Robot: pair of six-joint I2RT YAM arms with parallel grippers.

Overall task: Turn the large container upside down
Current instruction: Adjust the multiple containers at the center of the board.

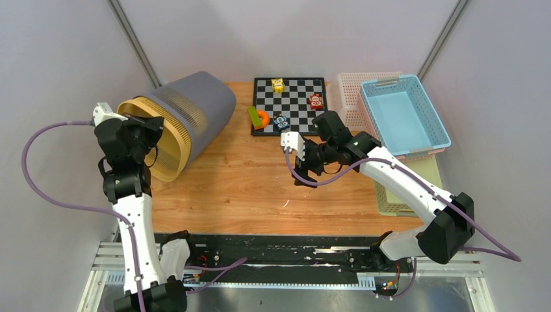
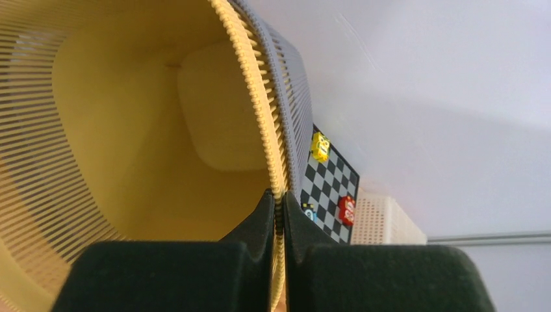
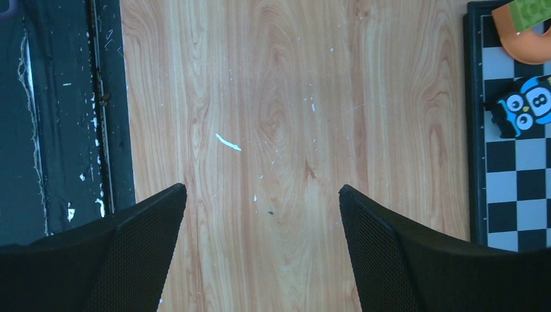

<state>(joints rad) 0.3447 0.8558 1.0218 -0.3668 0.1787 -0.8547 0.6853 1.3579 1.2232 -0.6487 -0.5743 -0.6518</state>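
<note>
The large container (image 1: pixel 195 107) is a grey slatted bin with a yellow inside. It lies tipped on its side at the table's back left, its mouth facing the left arm. My left gripper (image 1: pixel 151 130) is shut on the container's rim (image 2: pixel 279 175), one finger inside and one outside. The yellow interior (image 2: pixel 130 130) fills about the left half of the left wrist view. My right gripper (image 3: pixel 262 195) is open and empty, hovering over bare wood near the table's middle (image 1: pixel 300 156).
A chessboard (image 1: pixel 289 104) with small toy pieces stands at the back middle, also in the left wrist view (image 2: pixel 328 188) and right wrist view (image 3: pixel 513 162). A blue basket (image 1: pixel 404 117) sits stacked on pale baskets at the right. A black rail (image 3: pixel 58 117) runs along the near table edge.
</note>
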